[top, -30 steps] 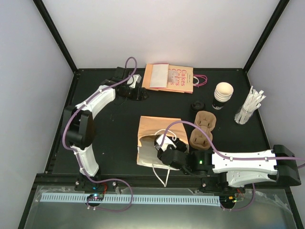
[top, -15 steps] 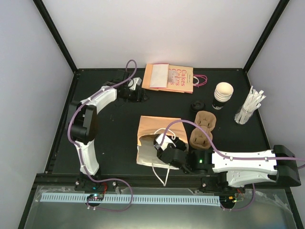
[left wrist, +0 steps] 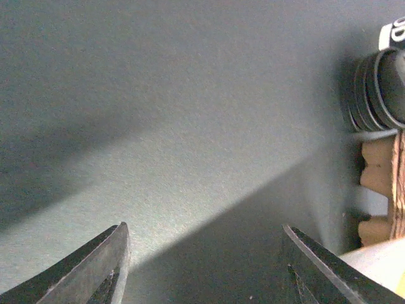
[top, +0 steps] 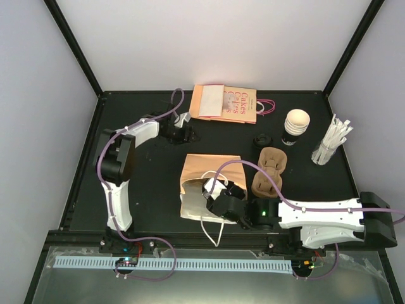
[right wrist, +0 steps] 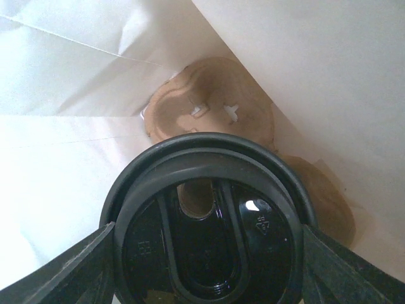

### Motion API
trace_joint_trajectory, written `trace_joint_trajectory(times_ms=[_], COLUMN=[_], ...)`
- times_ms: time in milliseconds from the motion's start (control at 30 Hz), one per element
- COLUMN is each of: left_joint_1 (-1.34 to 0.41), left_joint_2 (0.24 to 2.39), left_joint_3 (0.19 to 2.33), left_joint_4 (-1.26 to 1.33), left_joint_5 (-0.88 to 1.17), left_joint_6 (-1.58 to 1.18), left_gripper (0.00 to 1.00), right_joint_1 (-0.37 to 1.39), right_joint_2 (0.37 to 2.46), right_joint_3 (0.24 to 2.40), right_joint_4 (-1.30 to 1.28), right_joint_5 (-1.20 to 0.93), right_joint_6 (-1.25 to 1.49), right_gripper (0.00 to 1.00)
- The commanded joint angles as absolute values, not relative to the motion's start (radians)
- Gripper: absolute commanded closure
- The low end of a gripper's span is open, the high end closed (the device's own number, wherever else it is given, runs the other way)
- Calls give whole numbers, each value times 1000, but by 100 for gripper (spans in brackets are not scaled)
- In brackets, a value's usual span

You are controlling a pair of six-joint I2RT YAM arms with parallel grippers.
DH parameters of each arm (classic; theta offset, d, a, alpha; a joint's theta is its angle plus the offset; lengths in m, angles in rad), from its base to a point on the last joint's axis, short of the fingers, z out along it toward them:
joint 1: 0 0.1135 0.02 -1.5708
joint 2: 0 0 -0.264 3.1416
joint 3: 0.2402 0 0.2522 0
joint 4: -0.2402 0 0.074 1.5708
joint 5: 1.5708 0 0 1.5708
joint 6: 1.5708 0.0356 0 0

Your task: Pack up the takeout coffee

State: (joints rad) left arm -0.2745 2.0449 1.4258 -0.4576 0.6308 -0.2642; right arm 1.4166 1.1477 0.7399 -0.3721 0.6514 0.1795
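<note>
The takeout coffee [right wrist: 202,183] fills the right wrist view, its round black lid facing the camera. My right gripper [right wrist: 209,253] is shut on the cup, one finger [right wrist: 69,272] against each side. It holds the cup inside the brown paper bag [top: 193,174], which lies on its side on the table. A brown pulp carrier [right wrist: 215,104] sits deeper in the bag, behind the lid. From above, my right gripper [top: 216,192] is at the bag's mouth and hides the cup. My left gripper [top: 183,130] hovers open over bare table near the back.
At the back right stand a stack of paper cups, a stack of black lids [top: 261,139], a second pulp carrier [top: 269,170] and a bundle of white straws [top: 330,142]. A flat printed bag [top: 224,103] lies at the back. The bag's white handle [top: 215,231] loops toward the front.
My left arm has come down toward the table, and its fingers have narrowed. My right gripper has barely moved, still at the bag with the cup.
</note>
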Motion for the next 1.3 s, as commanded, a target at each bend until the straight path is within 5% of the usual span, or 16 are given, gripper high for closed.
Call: trace_joint_trajectory(times_ms=[0, 300, 1267], left_joint_1=[-283, -285, -290], left_joint_2=[2037, 1929, 1863], left_joint_3=[1366, 1136, 1010], left_joint_4=[-390, -253, -223], left_joint_5=[732, 807, 862], left_joint_6=[-309, -383, -392], left_gripper=[36, 41, 48], right_joint_1=[1408, 1405, 1394], right_joint_2=[1168, 1265, 1584], right_joint_3=[769, 809, 905], right_joint_4=[-319, -255, -125], right_joint_5=[666, 675, 724], right_joint_6=[138, 18, -233], right_gripper=[60, 59, 62])
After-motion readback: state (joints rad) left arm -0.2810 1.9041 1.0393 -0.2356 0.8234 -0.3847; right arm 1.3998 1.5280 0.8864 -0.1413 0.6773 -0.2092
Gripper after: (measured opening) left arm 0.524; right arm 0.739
